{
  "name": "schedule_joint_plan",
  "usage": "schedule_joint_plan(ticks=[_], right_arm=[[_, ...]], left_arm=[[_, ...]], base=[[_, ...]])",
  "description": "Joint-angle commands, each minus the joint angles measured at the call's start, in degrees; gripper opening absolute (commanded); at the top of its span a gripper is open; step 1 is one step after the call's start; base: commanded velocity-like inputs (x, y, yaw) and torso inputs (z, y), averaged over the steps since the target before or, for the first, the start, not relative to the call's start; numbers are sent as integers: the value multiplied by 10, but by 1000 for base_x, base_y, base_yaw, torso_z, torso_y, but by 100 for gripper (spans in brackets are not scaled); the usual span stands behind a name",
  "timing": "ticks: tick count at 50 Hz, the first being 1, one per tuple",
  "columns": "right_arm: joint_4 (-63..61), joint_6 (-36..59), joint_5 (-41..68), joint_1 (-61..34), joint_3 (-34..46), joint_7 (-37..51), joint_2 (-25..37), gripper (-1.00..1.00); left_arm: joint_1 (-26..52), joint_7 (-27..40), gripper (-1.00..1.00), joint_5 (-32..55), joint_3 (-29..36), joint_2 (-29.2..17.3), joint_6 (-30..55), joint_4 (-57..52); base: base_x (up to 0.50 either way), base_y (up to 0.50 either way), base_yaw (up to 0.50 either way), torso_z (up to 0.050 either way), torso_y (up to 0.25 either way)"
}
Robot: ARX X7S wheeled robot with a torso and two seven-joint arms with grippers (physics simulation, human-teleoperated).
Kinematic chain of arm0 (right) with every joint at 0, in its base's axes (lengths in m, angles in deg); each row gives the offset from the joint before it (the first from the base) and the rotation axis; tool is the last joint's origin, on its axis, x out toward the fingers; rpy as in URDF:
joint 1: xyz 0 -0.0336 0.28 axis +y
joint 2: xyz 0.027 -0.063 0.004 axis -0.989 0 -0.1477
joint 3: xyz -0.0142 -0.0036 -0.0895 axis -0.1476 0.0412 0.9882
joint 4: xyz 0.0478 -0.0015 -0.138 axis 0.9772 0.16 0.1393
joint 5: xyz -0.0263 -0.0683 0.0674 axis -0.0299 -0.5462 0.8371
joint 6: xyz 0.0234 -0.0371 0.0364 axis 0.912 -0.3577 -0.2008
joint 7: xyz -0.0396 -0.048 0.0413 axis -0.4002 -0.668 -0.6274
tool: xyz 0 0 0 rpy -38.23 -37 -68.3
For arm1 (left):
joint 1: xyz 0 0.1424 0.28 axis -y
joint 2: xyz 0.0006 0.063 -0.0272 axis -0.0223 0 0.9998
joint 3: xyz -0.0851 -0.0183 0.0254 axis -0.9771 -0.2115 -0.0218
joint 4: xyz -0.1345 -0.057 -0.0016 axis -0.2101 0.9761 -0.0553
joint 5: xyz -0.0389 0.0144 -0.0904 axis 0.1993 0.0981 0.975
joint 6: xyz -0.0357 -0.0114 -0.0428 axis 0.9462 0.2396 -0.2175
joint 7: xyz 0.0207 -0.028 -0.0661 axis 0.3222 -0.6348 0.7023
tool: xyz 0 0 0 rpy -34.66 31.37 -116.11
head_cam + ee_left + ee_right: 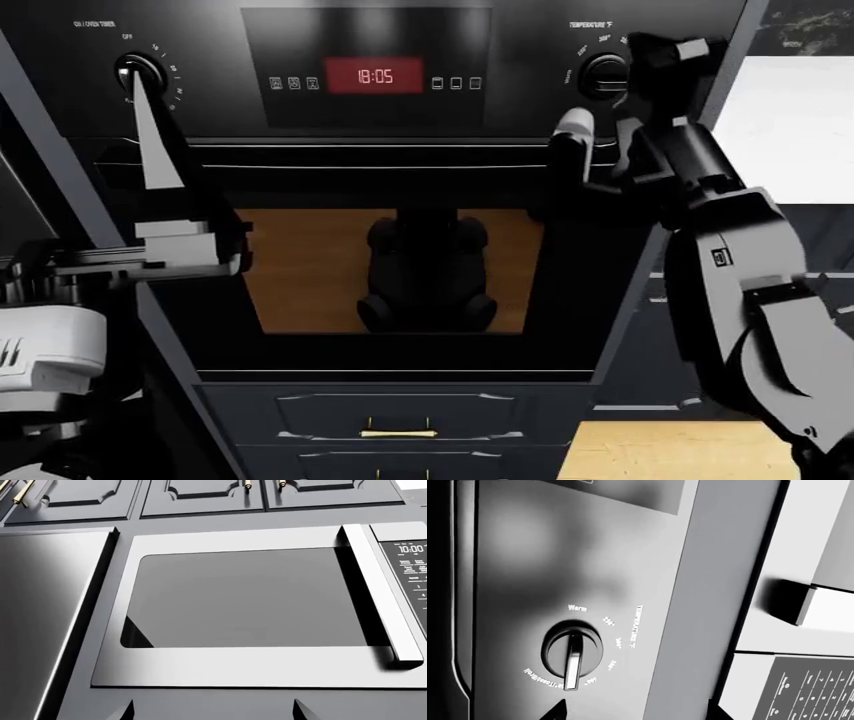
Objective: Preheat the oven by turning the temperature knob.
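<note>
Dark oven front (400,260) fills the view — right tool (638,62) open just beside the temperature knob (572,650); left tool's state unclear.

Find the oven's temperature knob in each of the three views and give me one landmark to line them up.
Head view: temperature knob at upper right of the oven panel, beside the right gripper.
Right wrist view: low and left of centre.
Left wrist view: not in it.
Shared landmark: the "TEMPERATURE" label.

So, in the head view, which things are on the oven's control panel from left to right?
Timer knob → red clock display → temperature knob, with the right gripper just beside it.
</note>
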Motion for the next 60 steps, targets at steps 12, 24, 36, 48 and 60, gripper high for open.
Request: schedule_joint_plan(ticks=[12, 24, 36, 48, 60], right_arm=[[28, -26, 16, -13, 8, 7, -19, 100], [49, -44, 26, -21, 9, 21, -22, 100], [91, -59, 35, -23, 10, 47, -31, 100], [147, -78, 44, -35, 16, 73, -55, 100], [149, -77, 47, -33, 13, 77, -51, 100]], left_arm=[[2, 4, 100, 3, 2, -4, 0, 2], [1, 6, 100, 2, 4, -6, -4, 4], [3, 7, 100, 1, 8, -7, -8, 10], [12, 1, 100, 6, 7, -8, -29, 41], [8, 5, 100, 8, 6, -12, -22, 31]], base=[[0, 0, 0, 0, 0], [0, 0, 0, 0, 0], [0, 0, 0, 0, 0], [0, 0, 0, 0, 0], [0, 0, 0, 0, 0]])
